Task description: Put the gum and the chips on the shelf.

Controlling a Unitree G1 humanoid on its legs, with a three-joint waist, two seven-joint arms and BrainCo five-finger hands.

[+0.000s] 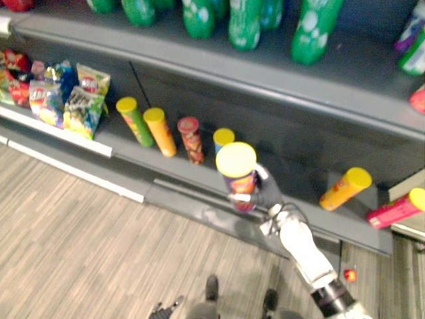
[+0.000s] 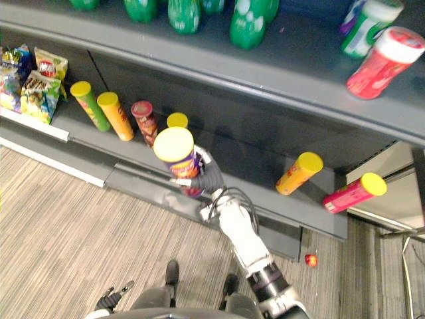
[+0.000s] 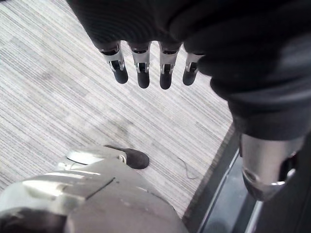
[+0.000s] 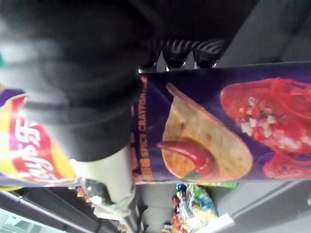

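Observation:
My right hand is shut on a purple chips can with a yellow lid. It holds the can upright just in front of the lower shelf, close to a row of standing cans. In the right wrist view the can lies across my fingers, with my thumb on its near side. A red tub with a white lid and a green-and-white tub, possibly gum, rest on the upper shelf at the right. My left hand hangs low over the floor with relaxed fingers and holds nothing.
Green, orange, red and blue cans stand on the lower shelf. An orange can and a pink can stand further right. Chip bags fill the left end; green bottles stand above. A small red thing lies on the floor.

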